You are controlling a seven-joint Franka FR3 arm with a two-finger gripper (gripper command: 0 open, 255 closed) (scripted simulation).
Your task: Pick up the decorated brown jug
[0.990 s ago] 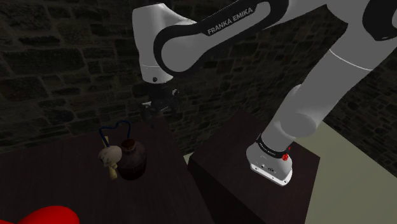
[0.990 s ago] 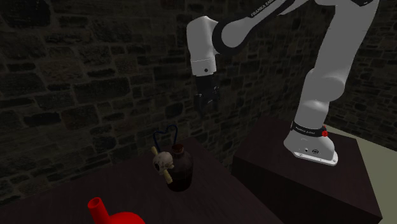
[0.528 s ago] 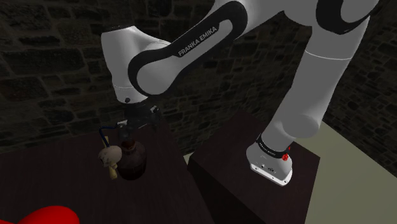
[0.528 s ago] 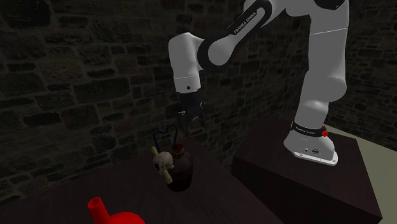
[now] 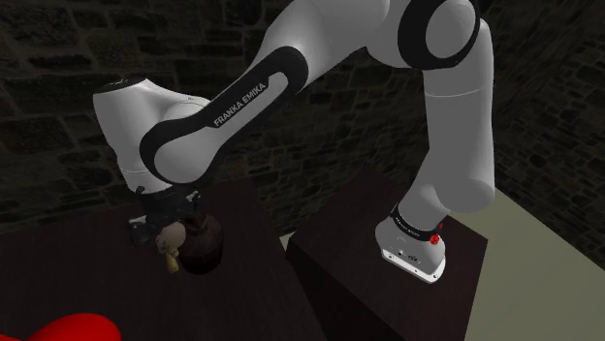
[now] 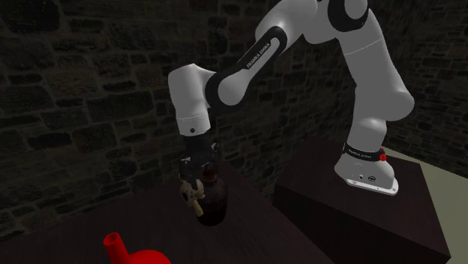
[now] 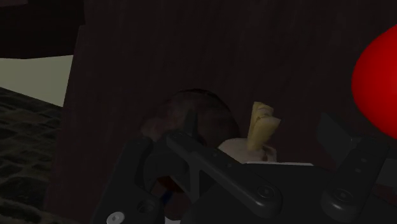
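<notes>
I have the gripper (image 6: 195, 175) low over the dark table (image 5: 78, 262), right down at the brown jug (image 6: 212, 207). The jug stands upright directly beneath the hand, and in both outside views the hand overlaps its top. Through the wrist camera I see the two fingers (image 7: 336, 135) spread apart. The jug's cream skull-and-bone ornament (image 7: 262, 127) sits in the gap between them, and the rounded brown body bulges out just past one fingertip. I cannot tell whether either finger touches the jug or the ornament. A bright red object (image 7: 379, 83) lies on the table beyond the other finger, well apart from the hand. The stand (image 5: 388, 281) sits back at the arm's base, far from the hand.
</notes>
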